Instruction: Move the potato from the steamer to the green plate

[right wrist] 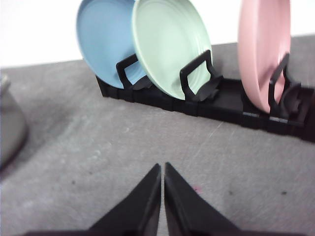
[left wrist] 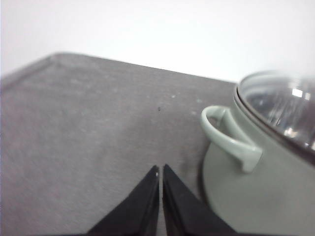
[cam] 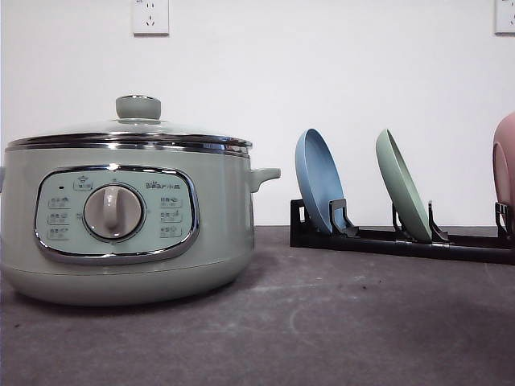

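A black plate rack (cam: 402, 240) stands on the grey table (cam: 322, 322) near the white wall (cam: 322, 72); a blue plate (cam: 318, 181) leans upright in one slot; a pink plate (right wrist: 263, 46) stands further along (partly cropped); wall sockets (cam: 150, 16) sit above.

Steamer (cam: 129, 233): large, round, pale grey-green, sitting upright on the grey counter (cam: 338, 322) at the left. Chrome rim, oval chrome-edged panel with a central dial and small buttons. Knobbed glass lid closed on top. Side handle juts right; the left wrist view shows another handle (left wrist: 231, 140) and the lid's glass.

Green plate (cam: 404, 195): pale mint, shallow, raised rim. Stands on edge, leaning, in a black rack (cam: 402, 241) to the steamer's right, between a blue plate (cam: 319, 181) and a pink plate (cam: 504, 161).

Potato: unseen; lid is on.
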Motion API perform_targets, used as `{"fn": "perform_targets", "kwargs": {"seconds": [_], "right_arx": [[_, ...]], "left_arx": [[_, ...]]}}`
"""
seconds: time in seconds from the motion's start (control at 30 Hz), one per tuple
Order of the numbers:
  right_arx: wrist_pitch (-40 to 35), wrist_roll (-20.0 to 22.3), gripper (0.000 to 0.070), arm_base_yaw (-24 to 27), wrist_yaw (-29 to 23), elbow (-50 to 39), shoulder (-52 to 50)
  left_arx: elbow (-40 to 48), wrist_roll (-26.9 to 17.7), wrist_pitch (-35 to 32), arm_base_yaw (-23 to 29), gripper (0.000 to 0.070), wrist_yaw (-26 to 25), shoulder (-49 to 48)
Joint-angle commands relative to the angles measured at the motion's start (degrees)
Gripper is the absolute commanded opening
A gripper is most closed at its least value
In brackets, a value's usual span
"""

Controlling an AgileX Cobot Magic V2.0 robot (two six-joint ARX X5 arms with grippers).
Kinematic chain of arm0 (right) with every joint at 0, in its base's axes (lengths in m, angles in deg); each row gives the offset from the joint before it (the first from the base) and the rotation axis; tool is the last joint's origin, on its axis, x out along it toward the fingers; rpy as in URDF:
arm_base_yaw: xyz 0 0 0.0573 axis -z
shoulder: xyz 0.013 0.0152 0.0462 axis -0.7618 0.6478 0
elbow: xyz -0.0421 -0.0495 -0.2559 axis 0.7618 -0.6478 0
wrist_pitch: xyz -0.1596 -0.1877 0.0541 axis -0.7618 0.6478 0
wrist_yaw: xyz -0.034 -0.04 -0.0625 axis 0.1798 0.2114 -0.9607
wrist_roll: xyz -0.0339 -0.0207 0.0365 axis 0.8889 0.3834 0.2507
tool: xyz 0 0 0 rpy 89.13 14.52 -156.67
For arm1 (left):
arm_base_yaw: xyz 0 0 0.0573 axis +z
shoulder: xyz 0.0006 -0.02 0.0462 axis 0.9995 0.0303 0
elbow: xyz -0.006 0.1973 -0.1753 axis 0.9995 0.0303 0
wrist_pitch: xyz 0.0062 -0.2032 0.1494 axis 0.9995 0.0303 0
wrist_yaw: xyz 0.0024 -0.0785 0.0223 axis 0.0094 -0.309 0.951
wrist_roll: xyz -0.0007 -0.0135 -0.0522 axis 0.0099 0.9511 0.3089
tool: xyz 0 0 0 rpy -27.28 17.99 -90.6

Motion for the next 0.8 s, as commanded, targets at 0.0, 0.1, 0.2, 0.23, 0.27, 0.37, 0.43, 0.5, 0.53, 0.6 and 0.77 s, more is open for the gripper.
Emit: {"fn": "perform_targets", "kwargs": {"seconds": [0.0,0.1,0.2,0.23,0.27,0.37,0.43,0.5,0.53,0.6,0.77], "right_arx": [[0.4,-4.6,0.0000,-0.1,-0.7,-0.2,-0.1],[0.1,-7.5,0.0000,-0.1,-0.8,-0.2,-0.1],[0.0,-9.6,0.0000,-0.1,-0.7,0.2,-0.1],[0.0,-10.2,0.0000,-0.1,-0.7,0.5,-0.1],[0.0,-11.0,0.0000,-0.1,-0.7,0.8,-0.1],[0.1,-12.8,0.0000,-0.1,-0.6,2.4,-0.1],[0.1,-12.9,0.0000,-0.1,-0.6,3.8,-0.1],[0.2,-12.9,0.0000,-0.1,-0.6,5.5,-0.1],[0.2,-12.9,0.0000,-0.1,-0.6,6.5,-0.1],[0.2,-12.9,0.0000,-0.1,-0.6,8.6,0.0],[0.5,-12.4,0.0000,-0.1,-0.6,14.9,2.3]], "left_arx": [[1.0,10.3,-0.8,0.1,0.0003,-0.1,-0.1],[1.0,13.1,-0.3,0.1,0.0003,-2.0,-0.1],[0.4,13.5,-0.4,0.1,0.0003,-5.0,-0.1],[0.0,14.3,-0.4,0.1,0.0003,-5.5,-0.1],[-0.5,14.8,-0.4,0.1,0.0003,-5.9,-0.1],[-2.4,15.9,-0.1,0.1,0.0003,-6.4,0.1],[-4.1,16.0,0.6,0.1,0.0003,-7.3,0.3],[-6.1,16.0,2.3,0.1,0.0003,-7.9,0.7],[-7.2,16.0,3.3,0.1,0.0003,-8.2,1.0],[-9.5,16.0,5.5,0.1,0.0003,-8.2,1.9],[-15.0,15.1,7.4,0.1,0.0003,-8.7,4.8]]}}
